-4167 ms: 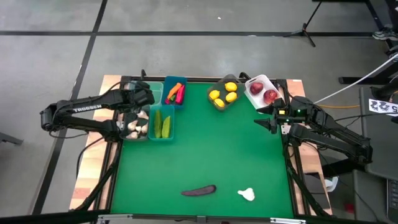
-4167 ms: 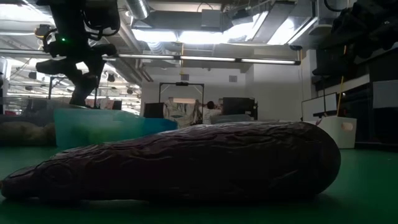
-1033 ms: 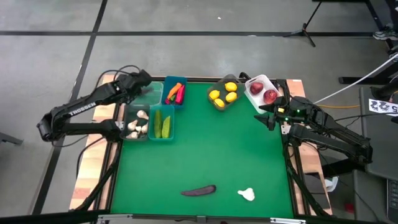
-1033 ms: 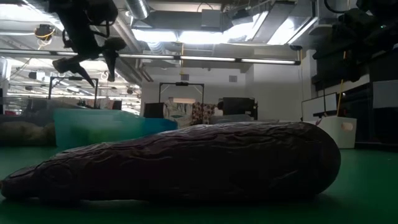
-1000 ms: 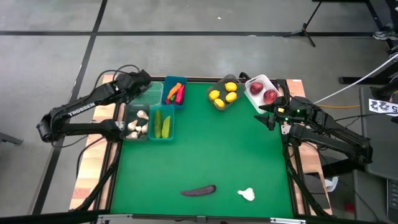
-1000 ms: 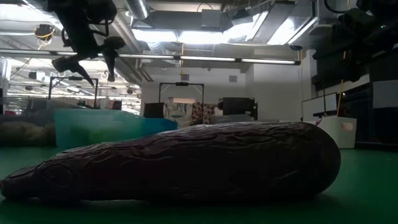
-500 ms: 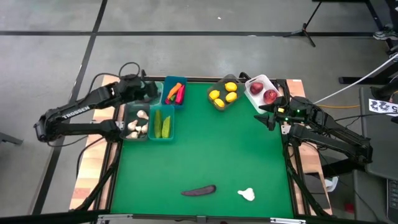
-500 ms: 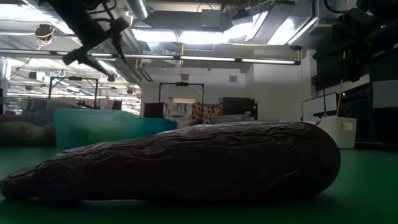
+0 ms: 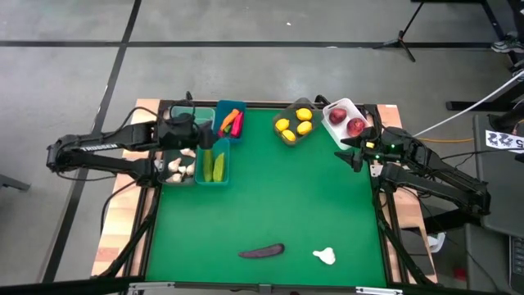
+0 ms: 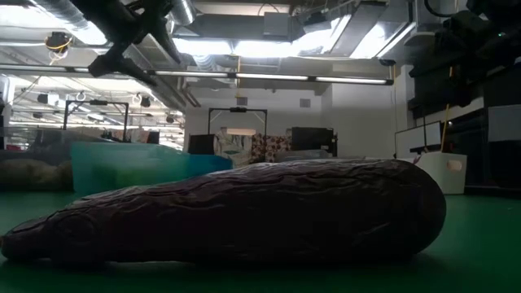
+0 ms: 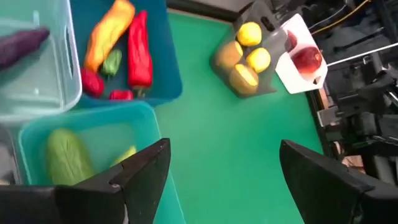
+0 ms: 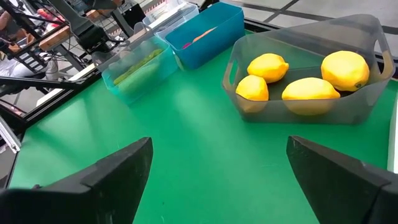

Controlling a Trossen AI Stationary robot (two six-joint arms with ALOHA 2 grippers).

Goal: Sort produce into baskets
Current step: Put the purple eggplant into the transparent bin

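Partly cut off, an eggplant (image 11: 22, 45) lies in the clear tub (image 11: 37, 93); the left gripper (image 11: 217, 180) hangs wide apart, empty, over the teal tub (image 11: 81, 134).

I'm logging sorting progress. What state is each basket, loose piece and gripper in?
Lemon basket: four lemons.
Apple basket: two apples.
Pepper basket: filled.
Cucumber basket: filled.
Garlic basket: filled.
Eggplant: loose.
Garlic: loose.
Left gripper: open, empty.
Right gripper: open, empty.

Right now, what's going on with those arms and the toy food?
Left gripper open, empty, over the tubs. Right gripper open, waiting beside the apples. Eggplant and garlic still loose on the mat. Nothing blocking.
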